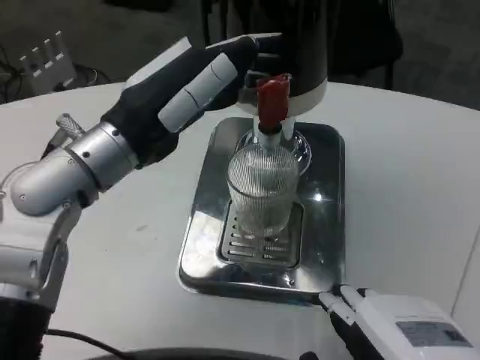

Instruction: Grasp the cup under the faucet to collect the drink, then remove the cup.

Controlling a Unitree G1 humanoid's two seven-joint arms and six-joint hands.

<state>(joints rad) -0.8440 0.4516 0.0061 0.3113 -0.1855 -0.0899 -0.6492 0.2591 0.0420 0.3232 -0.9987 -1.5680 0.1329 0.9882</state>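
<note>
Cup [261, 191] first: it is a ribbed clear glass standing upright on the slotted grate [259, 244] of the steel drip tray [330, 217], straight under the red tap [273, 97] of the dispenser [300, 45]. I cannot tell whether any drink is in it; the glass looks clear from here.

My left hand [199, 82] is up beside the tap, fingers stretched toward the dispenser and holding nothing. Whether a fingertip already touches the tap or the dispenser body I cannot tell, because the dark fingers merge with the dark housing. My right hand [390, 322] lies low at the near right corner of the tray, its fingers pointing at the rim, and they are spread open.

As I judge it, the step is working the tap while the cup catches the flow. To do it well I should press the lever steadily with my left fingers and keep my forearm clear of the glass rim just below. The cup should stay centred under the spout, so my right hand ought to come in from the side and wrap the ribbed wall low, firmly but without tipping it. The glass could slip on wet steel.
</note>
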